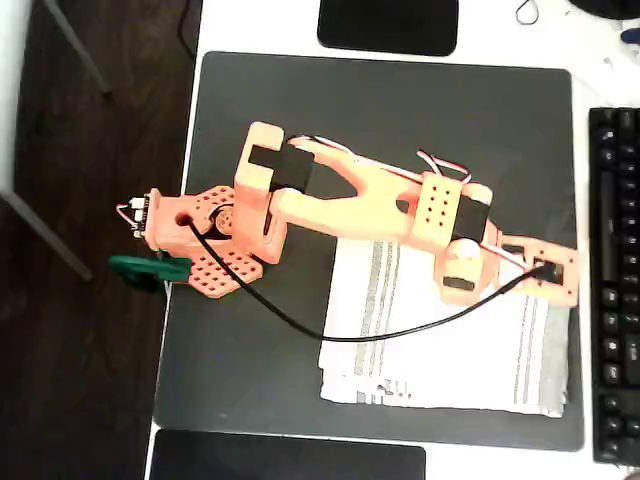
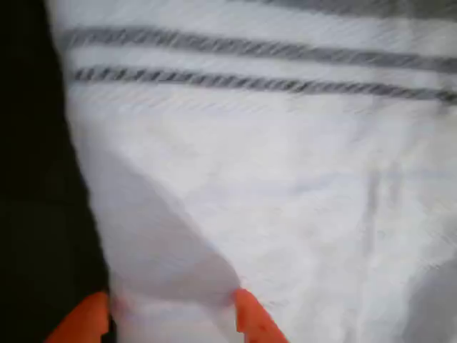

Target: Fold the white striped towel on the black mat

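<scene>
I see my gripper (image 2: pixel 171 318) part open over the towel (image 2: pixel 285 214) edge, holding nothing; mat (image 2: pixel 36 179) to its left in wrist view.

Up at the top edge of the overhead view a glossy black slab (image 1: pixel 388 25) lies on the white tabletop (image 1: pixel 255 25), and a second black slab (image 1: pixel 288 458) runs along the bottom edge. Down the right side runs a black keyboard (image 1: pixel 614 280), rows of keys showing, while a green clamp (image 1: pixel 148 268) sticks out at the table's left edge. Left of all that is dark wooden floor (image 1: pixel 70 150), crossed by thin grey legs (image 1: pixel 40 235), and a small loop of cable (image 1: pixel 527 12) sits at the top right.
</scene>
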